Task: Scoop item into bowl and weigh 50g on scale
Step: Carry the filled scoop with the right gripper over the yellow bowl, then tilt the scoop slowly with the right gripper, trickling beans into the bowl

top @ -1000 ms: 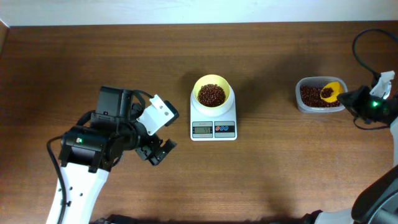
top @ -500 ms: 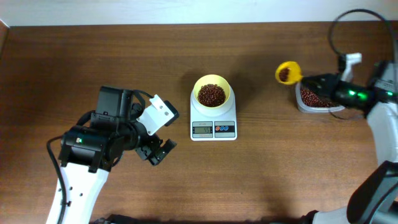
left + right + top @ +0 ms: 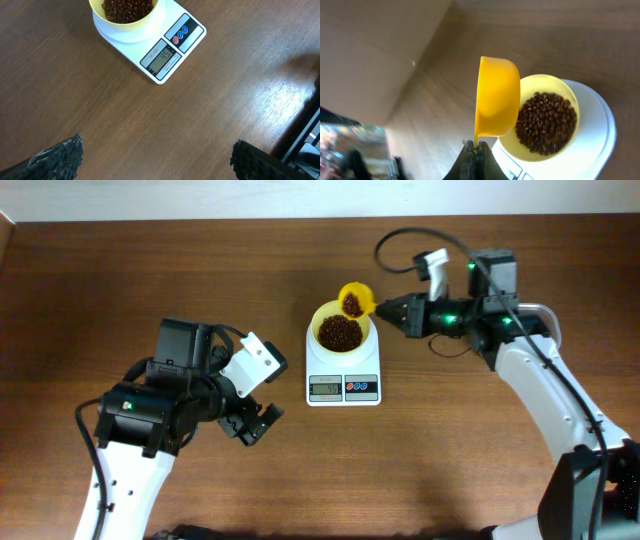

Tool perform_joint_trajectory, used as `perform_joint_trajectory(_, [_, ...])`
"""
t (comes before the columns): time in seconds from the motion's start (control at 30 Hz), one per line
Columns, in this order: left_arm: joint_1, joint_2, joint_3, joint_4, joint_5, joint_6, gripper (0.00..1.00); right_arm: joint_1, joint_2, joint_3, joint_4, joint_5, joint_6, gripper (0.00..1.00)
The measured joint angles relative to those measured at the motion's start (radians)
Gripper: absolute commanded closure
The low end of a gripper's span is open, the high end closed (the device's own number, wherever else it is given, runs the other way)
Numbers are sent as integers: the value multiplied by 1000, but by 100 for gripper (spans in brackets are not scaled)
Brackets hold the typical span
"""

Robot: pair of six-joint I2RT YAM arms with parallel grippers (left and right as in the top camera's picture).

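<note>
Dark red-brown beans [image 3: 340, 333] fill the pale yellow bowl [image 3: 322, 316], which sits centred on the white scale [image 3: 343, 372]. Just above the bowl's far right rim hangs a bright yellow scoop [image 3: 353, 300]. It is held about level with more beans inside and its mouth turned up, likely so the load stays in rather than spilling onto the scale.

The right fingers [image 3: 470, 157] are clenched on the scoop's thin handle, and the right arm [image 3: 530, 375] reaches in from the right of the scale. The scale's display [image 3: 161, 59] faces the near edge, but its digits are too small to read surely.

Well apart to the left of the scale, the left fingers [image 3: 57, 157] are spread wide above the wooden table [image 3: 450, 460], grasping nothing. Nothing stands between scoop and bowl.
</note>
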Motion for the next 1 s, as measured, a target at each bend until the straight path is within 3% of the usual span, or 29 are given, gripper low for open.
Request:
perform_joint_trajectory(0.13, [0, 0, 0, 0, 0, 0, 1, 50, 0, 0, -5, 68, -190, 96])
perform_joint_trajectory(0.37, [0, 0, 0, 0, 0, 0, 1, 53, 0, 0, -10, 151, -372, 96])
perform_joint_trajectory(1.0, [0, 0, 0, 0, 0, 0, 1, 53, 0, 0, 23, 97, -433, 96])
